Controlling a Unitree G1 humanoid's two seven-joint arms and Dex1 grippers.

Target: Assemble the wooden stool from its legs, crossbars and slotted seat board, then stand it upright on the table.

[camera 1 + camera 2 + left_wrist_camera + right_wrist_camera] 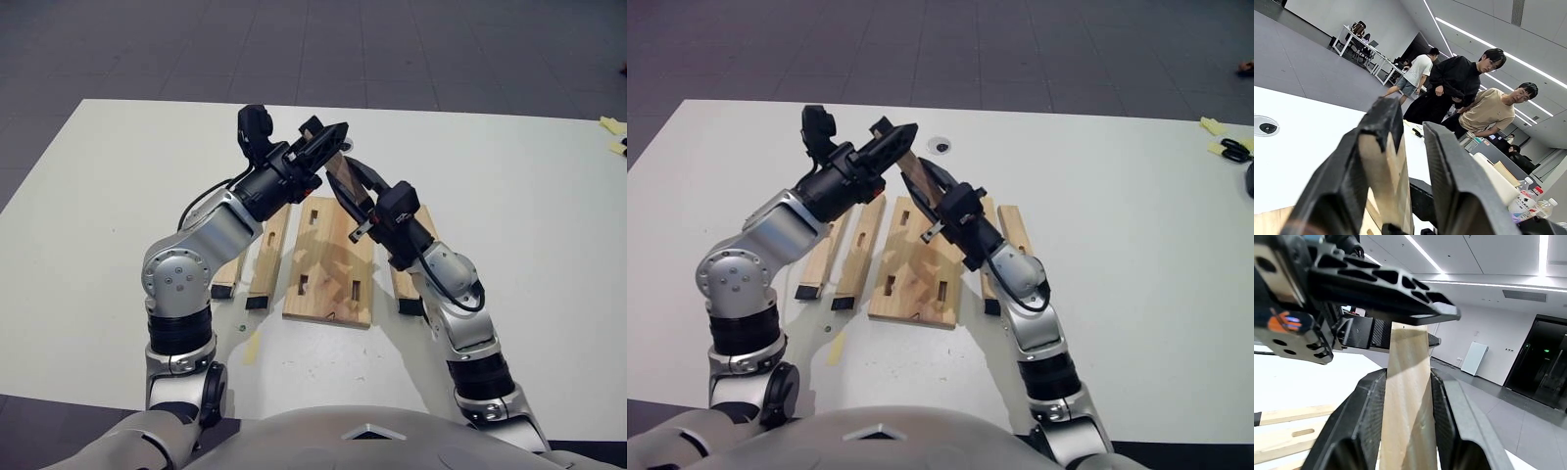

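the right gripper (1406, 382) is clamped narrow on a pale wooden bar (1409, 352), likely one of the black-tipped legs, with a black finger flat against each of two opposite faces. it holds the bar in the air above the far end of the flat, light wooden seat board with rectangular slots (328, 264), which lies on the white table (529, 225).

the bar's long axis rises out of the right gripper, tilted up and away from the robot and toward its left. its free upper end sits between the fingers of the left gripper (1410, 120). that gripper is not clamped: one finger (1347, 176) rests against the bar, and a strip of table shows between the bar and the other finger (1459, 181). so the right arm carries the bar and the left only straddles its tip.

the two grippers meet nose to nose over the board, with the bar as the bridge between them. the step looks like a handover or a regrip. it depends on the left fingers closing square across the bar's end before the right lets go.

the slots lie straight below and a little nearer the robot. long wooden legs with black tips lie flat on both sides of the board, to its left (270, 257) and to its right (402, 279).
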